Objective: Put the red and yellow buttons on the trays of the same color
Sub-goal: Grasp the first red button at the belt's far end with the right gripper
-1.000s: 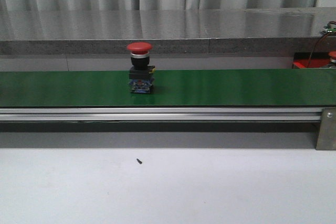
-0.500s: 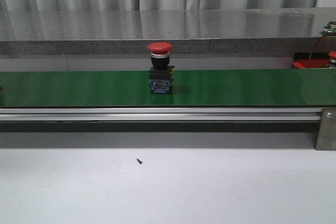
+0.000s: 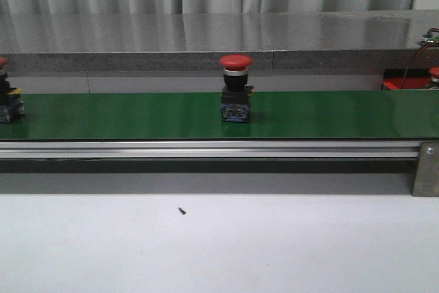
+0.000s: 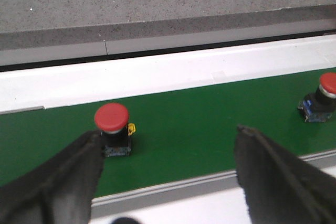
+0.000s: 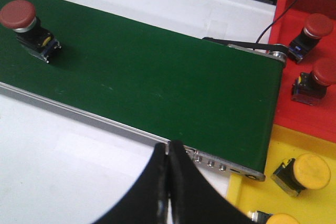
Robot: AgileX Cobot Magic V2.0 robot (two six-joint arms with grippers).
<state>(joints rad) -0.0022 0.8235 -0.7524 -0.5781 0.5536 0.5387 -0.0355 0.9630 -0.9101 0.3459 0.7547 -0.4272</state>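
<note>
A red button (image 3: 236,90) stands upright on the green belt (image 3: 329,114), near mid-frame in the front view. Another red button (image 3: 5,101) shows at the belt's far left edge. In the left wrist view my left gripper (image 4: 168,134) is open over the belt's near edge. One red button (image 4: 112,124) stands just beyond its finger and another (image 4: 323,98) sits farther along. My right gripper (image 5: 168,148) is shut and empty near the belt's end. The red tray (image 5: 304,114) holds two red buttons (image 5: 310,30) (image 5: 317,77). The yellow tray (image 5: 252,198) holds yellow buttons (image 5: 307,171).
A grey stone ledge (image 3: 206,36) runs behind the belt. An aluminium rail (image 3: 206,149) lines its front, with a bracket (image 3: 426,169) at the right. A thin dark wire (image 5: 273,19) crosses above the red tray. A small dark speck (image 3: 182,211) lies on the white table.
The red button has ridden the belt to the right, from left of centre to centre. A second red button has come into view at the far left. Neither gripper shows in the earlier frames.
</note>
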